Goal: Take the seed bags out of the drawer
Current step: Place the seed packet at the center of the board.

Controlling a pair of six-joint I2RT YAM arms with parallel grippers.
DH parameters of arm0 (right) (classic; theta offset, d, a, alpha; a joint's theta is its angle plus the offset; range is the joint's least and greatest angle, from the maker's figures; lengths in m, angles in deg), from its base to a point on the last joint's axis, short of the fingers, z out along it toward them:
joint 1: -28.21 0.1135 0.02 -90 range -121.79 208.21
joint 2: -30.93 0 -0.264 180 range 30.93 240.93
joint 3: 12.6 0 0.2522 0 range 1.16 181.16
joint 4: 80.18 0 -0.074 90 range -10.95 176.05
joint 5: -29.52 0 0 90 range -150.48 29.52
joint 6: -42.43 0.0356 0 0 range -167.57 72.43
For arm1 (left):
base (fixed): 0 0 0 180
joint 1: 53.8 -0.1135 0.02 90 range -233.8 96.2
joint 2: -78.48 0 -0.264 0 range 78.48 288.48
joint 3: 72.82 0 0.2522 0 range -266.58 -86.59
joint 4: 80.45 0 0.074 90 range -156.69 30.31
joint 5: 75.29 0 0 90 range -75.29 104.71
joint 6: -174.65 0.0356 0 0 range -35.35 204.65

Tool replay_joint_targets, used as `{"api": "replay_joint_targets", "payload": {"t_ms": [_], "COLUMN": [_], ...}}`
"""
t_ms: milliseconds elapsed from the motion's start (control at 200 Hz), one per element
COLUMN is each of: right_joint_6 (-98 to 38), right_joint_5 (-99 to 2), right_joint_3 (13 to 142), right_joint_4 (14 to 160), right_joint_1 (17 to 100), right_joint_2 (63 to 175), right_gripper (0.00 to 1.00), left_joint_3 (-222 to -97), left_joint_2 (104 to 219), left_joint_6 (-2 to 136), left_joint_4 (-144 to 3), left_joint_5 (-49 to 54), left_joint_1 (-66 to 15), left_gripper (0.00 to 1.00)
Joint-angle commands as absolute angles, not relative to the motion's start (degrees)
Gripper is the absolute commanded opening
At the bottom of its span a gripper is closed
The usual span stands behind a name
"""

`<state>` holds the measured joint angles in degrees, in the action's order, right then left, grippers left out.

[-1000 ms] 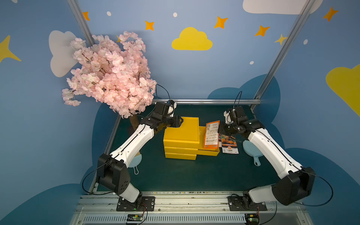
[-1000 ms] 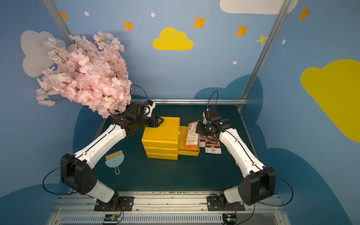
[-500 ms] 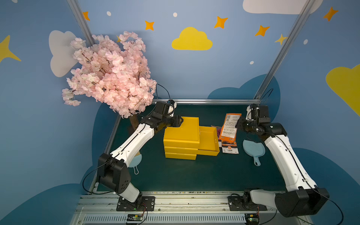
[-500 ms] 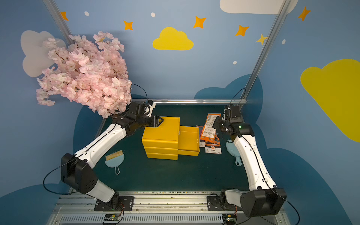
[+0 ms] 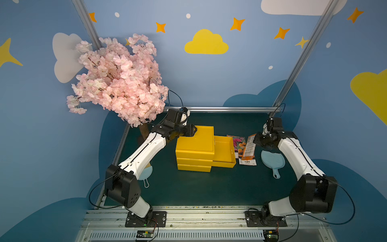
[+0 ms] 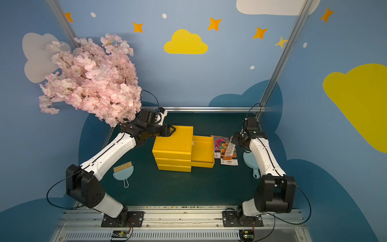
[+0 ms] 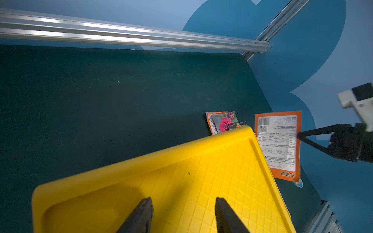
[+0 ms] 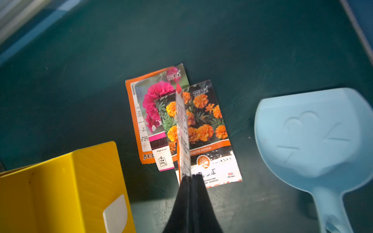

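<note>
The yellow drawer (image 5: 223,150) (image 6: 202,150) stands pulled out to the right of the cabinet (image 5: 194,142), and its inside shows bare. Three seed bags lie overlapped on the mat just right of it: a pink-flower one (image 8: 153,100) (image 5: 237,140), an orange-edged one beneath it and an orange-flower one (image 8: 203,121) (image 6: 229,161). My right gripper (image 5: 256,140) (image 8: 190,177) is shut on a fourth seed bag (image 7: 278,141) (image 6: 230,149), orange-edged with a white label. It hangs over the three lying bags. My left gripper (image 7: 182,201) (image 5: 194,131) is open over the cabinet's back left corner, holding nothing.
A light blue scoop (image 5: 272,159) (image 8: 314,131) lies on the mat right of the bags, under my right arm. A blue brush (image 6: 123,169) lies at the left, near the pink blossom tree (image 5: 117,83). An aluminium rail (image 5: 219,109) bounds the back.
My right gripper has carried the labelled seed bag from over the drawer to the right and brought it low over the three bags on the mat. The left arm has stayed put.
</note>
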<state>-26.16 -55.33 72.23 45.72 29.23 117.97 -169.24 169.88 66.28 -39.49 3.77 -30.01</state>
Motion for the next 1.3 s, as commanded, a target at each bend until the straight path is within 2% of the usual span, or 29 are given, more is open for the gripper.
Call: {"api": "replay_joint_targets", "payload": {"t_ms": [0, 140, 360, 431, 481, 516, 596, 941, 1297], "right_joint_6": [-30.34, -31.42, -31.31, -31.22, -31.13, -31.13, -30.91, -27.01, -21.84], "right_joint_5": [-46.58, -47.21, -55.97, -56.55, -56.18, -55.97, -55.74, -48.22, -40.09], "right_joint_3": [74.95, 76.28, 76.09, 75.72, 75.29, 74.96, 74.13, 68.38, 63.85], "right_joint_4": [44.66, 43.27, 41.50, 41.36, 41.49, 41.66, 41.95, 44.68, 47.82], "right_joint_1": [28.44, 28.08, 28.09, 28.06, 28.21, 28.51, 29.63, 38.86, 44.27], "right_joint_2": [122.60, 127.21, 128.40, 128.27, 127.97, 127.64, 126.55, 119.28, 113.50], "right_gripper": [0.00, 0.00, 0.00, 0.25, 0.39, 0.45, 0.51, 0.50, 0.50], "left_joint_3": [-165.33, -165.18, -164.99, -164.94, -164.81, -164.81, -164.76, -163.80, -161.78], "left_joint_2": [175.09, 174.99, 174.75, 174.77, 174.72, 174.71, 174.59, 173.59, 172.21], "left_joint_6": [65.58, 65.60, 65.59, 65.51, 65.40, 65.36, 65.31, 65.19, 64.79], "left_joint_4": [-25.47, -25.47, -25.47, -25.59, -25.71, -25.67, -25.73, -25.82, -26.43], "left_joint_5": [3.96, 3.98, 4.00, 3.99, 3.99, 3.99, 3.99, 4.60, 4.69], "left_joint_1": [-29.39, -29.37, -29.37, -29.41, -29.29, -29.28, -29.11, -28.97, -28.93], "left_gripper": [0.55, 0.55, 0.55, 0.55, 0.55, 0.55, 0.55, 0.55, 0.55]}}
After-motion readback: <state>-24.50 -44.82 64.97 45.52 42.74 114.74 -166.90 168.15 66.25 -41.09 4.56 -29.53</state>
